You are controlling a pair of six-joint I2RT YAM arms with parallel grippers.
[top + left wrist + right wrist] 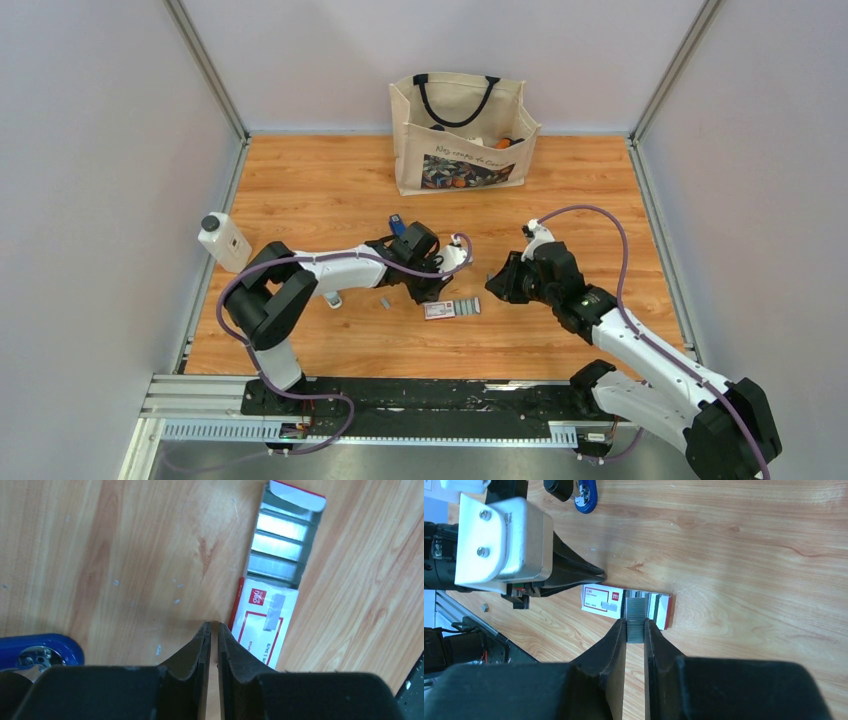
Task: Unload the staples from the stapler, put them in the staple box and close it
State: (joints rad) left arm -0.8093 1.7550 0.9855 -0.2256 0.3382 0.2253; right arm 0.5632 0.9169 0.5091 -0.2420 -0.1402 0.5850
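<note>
Stapler (397,225) lies on the counter (330,190) on the far side of my left arm, blue body down; I cannot tell whether its magazine is open. A short grey piece, likely a loose strip (384,300), sits on the near side of that arm. My left gripper (214,626) hangs low with its jaws drawn to a thin slit and nothing between them, the tips just beside the printed end of the staple box (260,622). To the right, past that printed sleeve, the box's tray shows full silvery rows. Right again, my right gripper (635,626) pinches the staples (635,609), one strip held narrow between the pads and poking out beyond the tips. From my wrist view it lines up with the box, and it hangs some way above the counter. I judge the step to be setting this strip down. To do it well I would lower slowly with a steady pinch and bring the strip level. I would aim for bare wood beside the box, not its tray, so unloaded staples do not mix with fresh ones. I would open only a little once it touches, because so thin a strip can tip or cling to a pad. My left tips are close enough that I would steer clear of them.
</note>
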